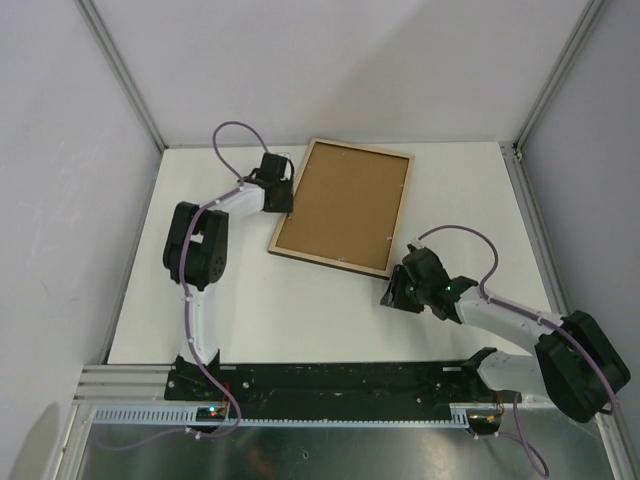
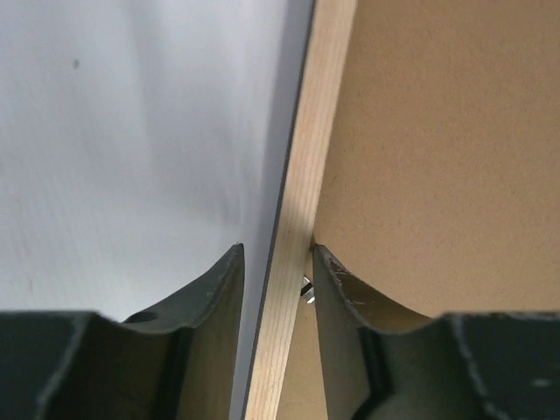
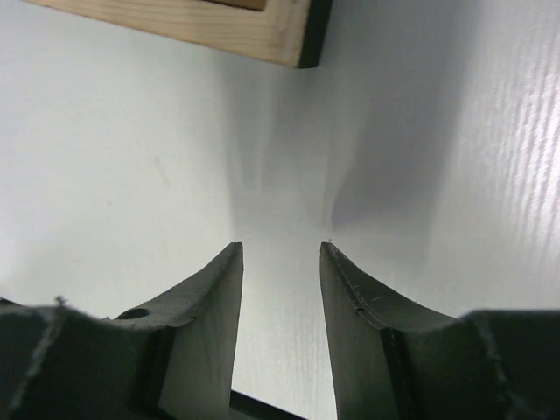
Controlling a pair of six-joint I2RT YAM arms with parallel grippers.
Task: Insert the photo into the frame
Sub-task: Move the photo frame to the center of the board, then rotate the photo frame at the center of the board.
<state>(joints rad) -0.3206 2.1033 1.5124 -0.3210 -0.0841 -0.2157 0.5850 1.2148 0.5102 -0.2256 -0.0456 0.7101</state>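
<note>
The frame lies back up at the table's far middle, its light wood rim around a brown backing board. The photo is hidden; no print shows in any view. My left gripper is at the frame's left rail. In the left wrist view the left gripper is open and straddles the wood rail, one finger outside with a gap, the other against the backing board. My right gripper is open and holds nothing, just off the frame's near right corner; the right gripper is over bare table.
White table with grey walls on three sides and metal corner posts. A small metal clip shows at the rail's inner edge between my left fingers. The arm bases stand on the black rail at the near edge.
</note>
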